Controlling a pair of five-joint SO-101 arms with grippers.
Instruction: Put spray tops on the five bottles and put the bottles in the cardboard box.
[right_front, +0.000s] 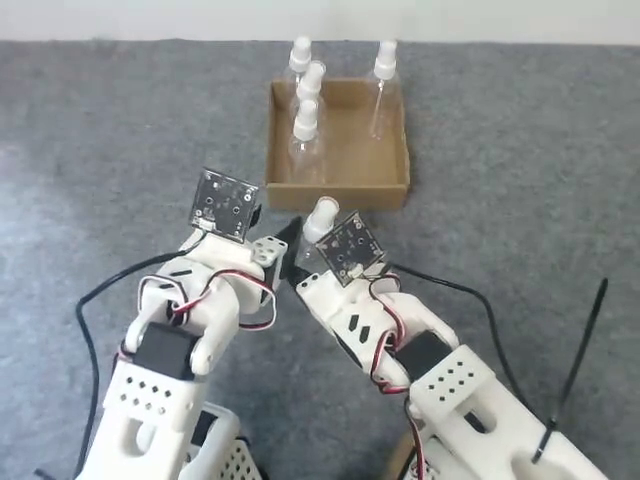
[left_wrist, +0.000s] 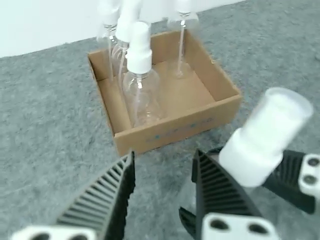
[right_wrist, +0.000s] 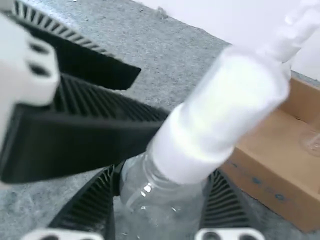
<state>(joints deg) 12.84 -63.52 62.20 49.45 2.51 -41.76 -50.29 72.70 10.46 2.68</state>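
Note:
A clear bottle (right_wrist: 145, 197) with a white spray top (right_wrist: 220, 115) is tilted toward the cardboard box (right_front: 338, 190), just in front of the box's near wall. My right gripper (right_wrist: 155, 215) is shut on the bottle's body. The spray top (right_front: 322, 215) pokes up beside the right wrist camera. My left gripper (left_wrist: 164, 167) is open, close beside this bottle's spray top (left_wrist: 265, 135), with nothing between its ridged fingers (left_wrist: 112, 195). Inside the box (left_wrist: 175, 130) stand several capped bottles; the nearest bottle (left_wrist: 140, 85) is at its left side and another bottle (right_front: 384, 85) is at its far right corner.
Grey carpet (right_front: 520, 180) covers the table on all sides of the box. Both arms (right_front: 190, 330) crowd together right in front of it. A black cable (right_front: 580, 360) rises at the right, near the right arm's base.

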